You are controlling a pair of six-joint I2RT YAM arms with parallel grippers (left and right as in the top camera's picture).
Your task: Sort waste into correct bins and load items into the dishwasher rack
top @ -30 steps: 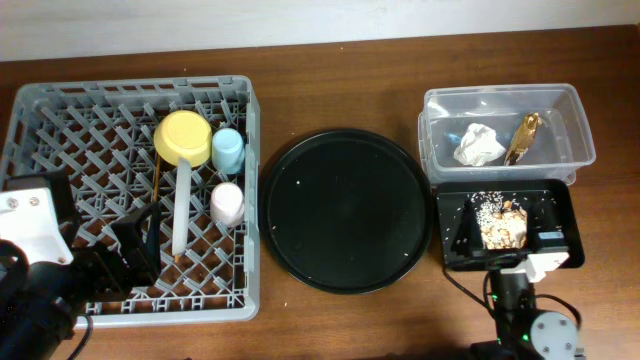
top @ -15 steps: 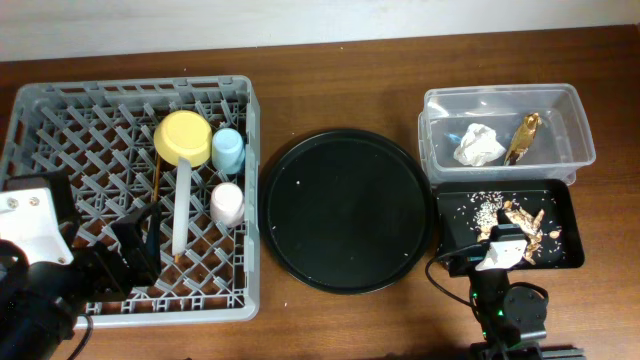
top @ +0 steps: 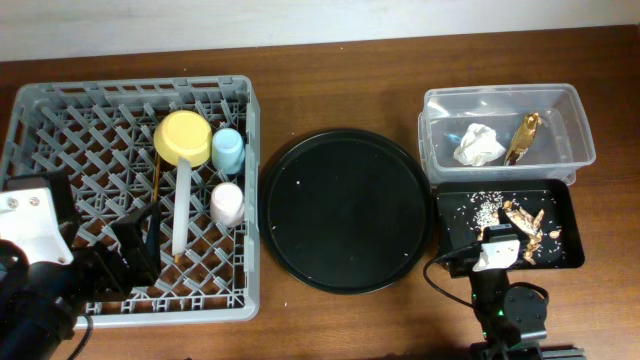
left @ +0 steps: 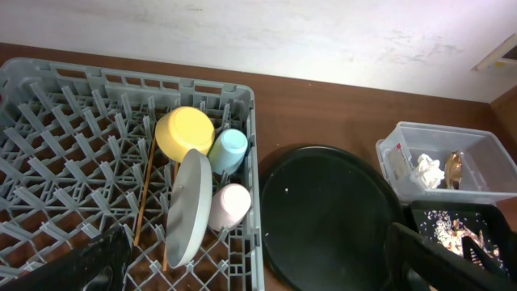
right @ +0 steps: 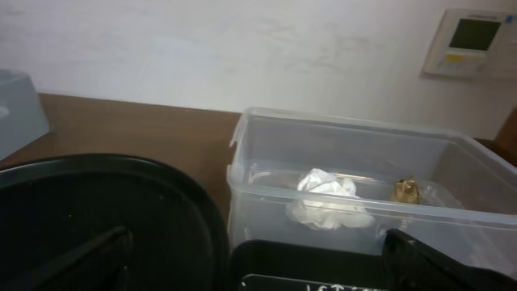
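right gripper (right: 258, 268) wide open, empty | left gripper (left: 258, 267) wide open, empty | food scraps (top: 520, 222) in black tray (top: 565, 190), just ahead of right gripper | tissue (top: 480, 145), wrapper (top: 525, 137) in clear tub (top: 500, 93) beyond | yellow bowl (top: 183, 137), 2 cups: pink cup (top: 227, 203), blue cup (top: 228, 150), in rack (top: 130, 88) by left arm

One rack (top: 60, 130), two cups (top: 228, 150) (top: 227, 203), one bowl (top: 182, 137), one plate (top: 182, 205), two bins (top: 580, 135) (top: 455, 215), one round tray (top: 345, 210).

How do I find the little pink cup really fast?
Look at the big grey rack on the left side of the table. Two small cups sit along its right edge, beside a pale plate standing on its rim. The pink cup is the one nearer the robot, just below the blue cup.
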